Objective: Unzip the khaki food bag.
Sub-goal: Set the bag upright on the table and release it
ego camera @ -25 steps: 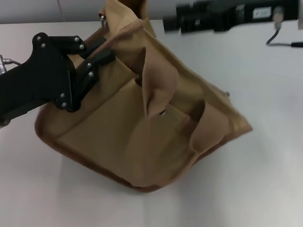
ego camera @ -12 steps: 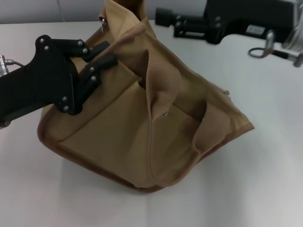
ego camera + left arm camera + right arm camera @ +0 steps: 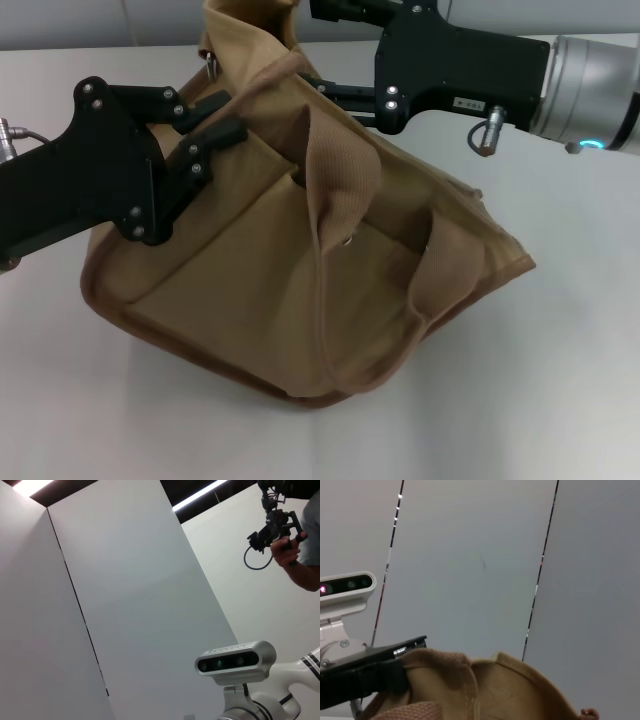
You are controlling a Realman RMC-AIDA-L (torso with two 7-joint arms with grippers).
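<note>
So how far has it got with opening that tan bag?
Early on, it seems. Done: the left gripper has pinched the upper edge of the soft khaki canvas food bag, steadying it on the white table. In hand: the right gripper is at the bag's top, behind the fabric, where the zipper should be. Left: the unzipping itself; no opened zipper shows.

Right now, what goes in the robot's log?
left claw: shut on khaki food bag | right claw: at bag top | zipper: hidden

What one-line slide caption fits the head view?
Left gripper pinches the khaki food bag while the right gripper reaches its top.
</note>
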